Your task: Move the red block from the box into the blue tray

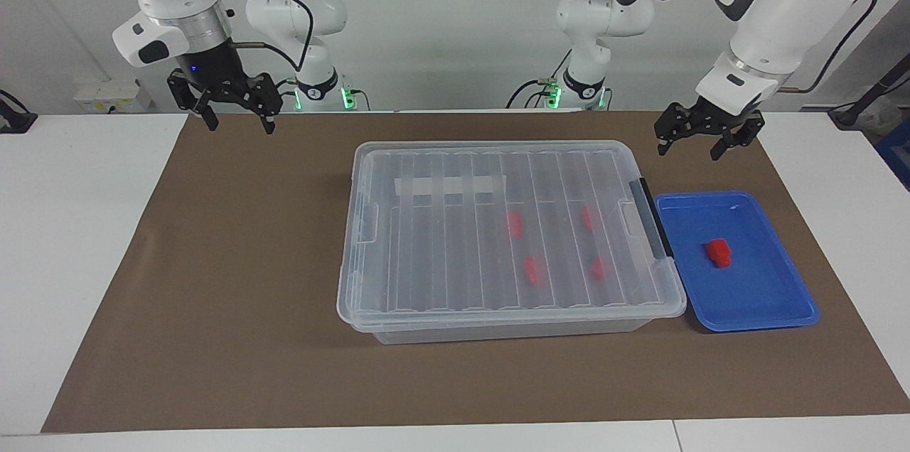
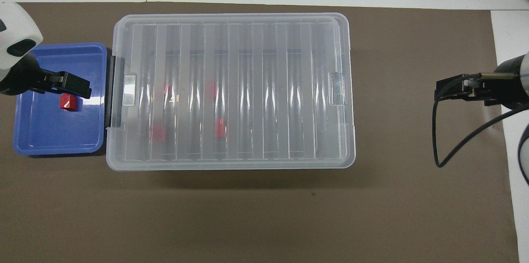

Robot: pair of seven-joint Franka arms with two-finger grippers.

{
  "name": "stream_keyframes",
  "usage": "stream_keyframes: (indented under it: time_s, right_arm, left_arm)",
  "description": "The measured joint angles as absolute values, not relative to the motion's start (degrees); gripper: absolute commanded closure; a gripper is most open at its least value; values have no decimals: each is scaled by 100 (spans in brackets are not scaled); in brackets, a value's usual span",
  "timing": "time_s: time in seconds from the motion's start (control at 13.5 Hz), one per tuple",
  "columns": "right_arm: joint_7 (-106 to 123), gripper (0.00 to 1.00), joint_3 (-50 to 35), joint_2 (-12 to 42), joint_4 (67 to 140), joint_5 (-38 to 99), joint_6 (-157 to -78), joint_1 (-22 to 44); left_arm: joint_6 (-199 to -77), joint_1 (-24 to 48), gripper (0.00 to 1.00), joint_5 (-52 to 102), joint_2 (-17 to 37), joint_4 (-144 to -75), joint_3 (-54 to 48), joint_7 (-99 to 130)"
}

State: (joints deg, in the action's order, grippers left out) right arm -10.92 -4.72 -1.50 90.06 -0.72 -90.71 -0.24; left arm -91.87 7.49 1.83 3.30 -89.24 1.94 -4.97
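One red block (image 1: 718,253) lies in the blue tray (image 1: 755,323), which stands against the box's black-handled end. It also shows in the overhead view (image 2: 68,102), in the tray (image 2: 58,141). The clear box (image 1: 455,175) has its ribbed lid on, and several red blocks (image 1: 533,269) show through it (image 2: 220,127). My left gripper (image 1: 688,150) hangs open and empty, raised over the tray, and also shows from above (image 2: 62,83). My right gripper (image 1: 240,126) hangs open and empty, raised over the mat's edge toward the right arm's end (image 2: 454,89).
A brown mat (image 1: 234,281) covers the white table (image 1: 71,239). The box (image 2: 231,35) takes up the middle of the mat. A black cable (image 2: 438,139) loops from the right arm's wrist.
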Motion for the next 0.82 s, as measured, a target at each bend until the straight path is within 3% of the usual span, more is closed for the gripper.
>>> stream_keyframes:
  time_s: [0.82]
  right_arm:
    - [-1092, 0, -475, -142, 9053, -71, -8979, 1]
  left_arm:
    - [-9179, 749, 0, 183, 330, -8924, 197, -497]
